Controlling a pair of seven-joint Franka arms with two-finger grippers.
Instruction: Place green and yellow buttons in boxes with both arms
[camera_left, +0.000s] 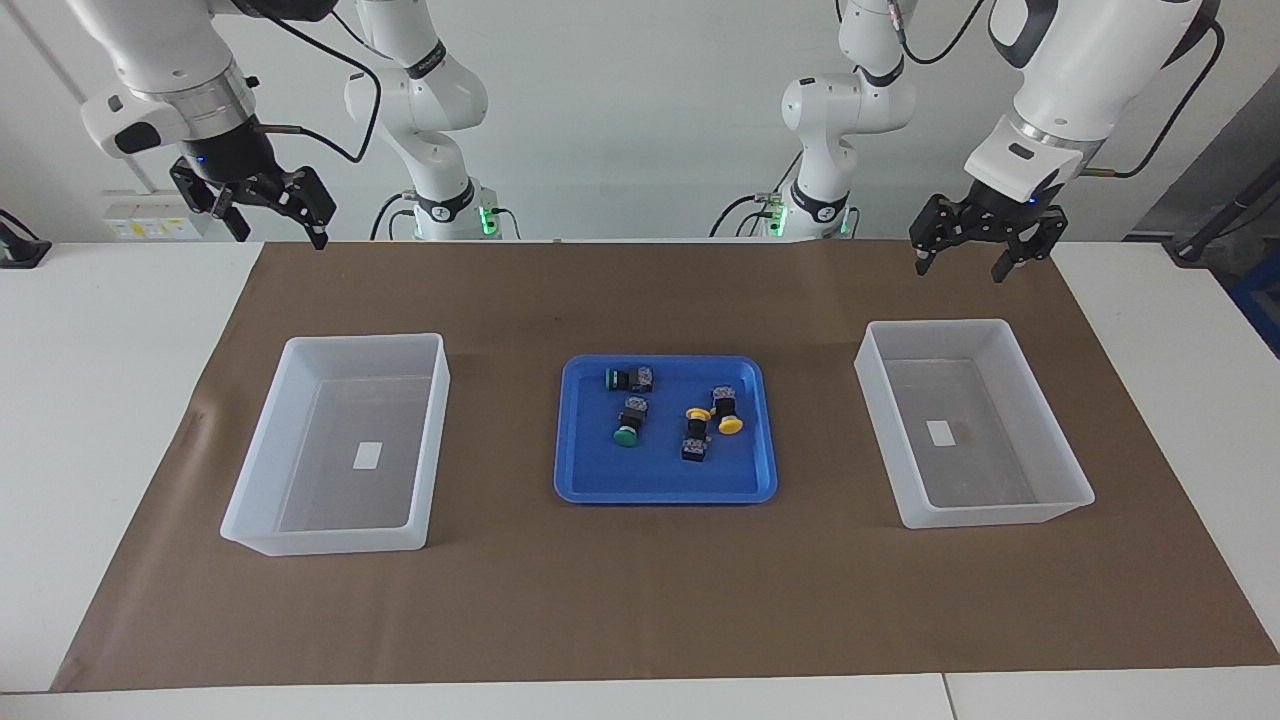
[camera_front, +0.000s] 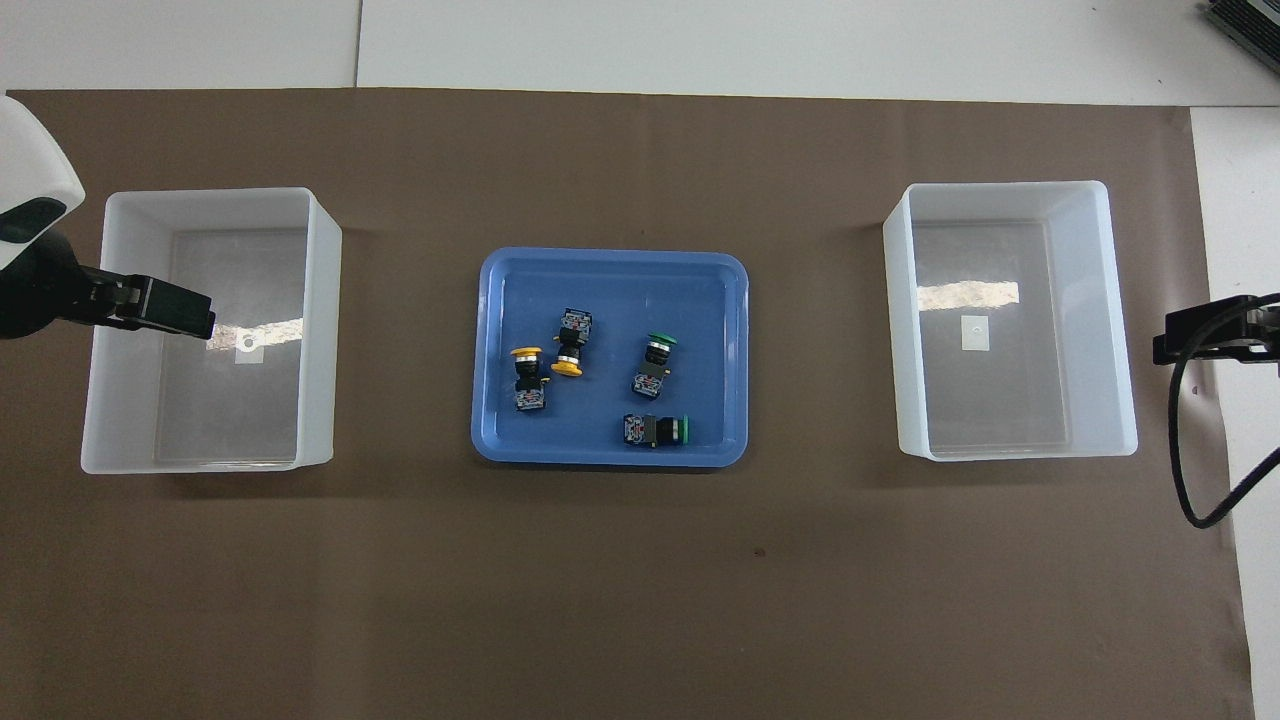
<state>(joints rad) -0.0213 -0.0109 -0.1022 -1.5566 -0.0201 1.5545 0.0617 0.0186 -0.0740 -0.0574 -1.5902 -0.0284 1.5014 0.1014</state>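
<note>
Lying in one shallow blue plastic tray were two green-capped push-buttons and two yellow-capped push-buttons; two translucent white plastic bins flanked it. Left gripper and right gripper hung with fingers apart.

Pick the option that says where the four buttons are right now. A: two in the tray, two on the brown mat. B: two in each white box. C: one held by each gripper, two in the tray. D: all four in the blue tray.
D: both green buttons and both yellow buttons lie in the blue tray, while the two boxes hold only their small labels.
</note>
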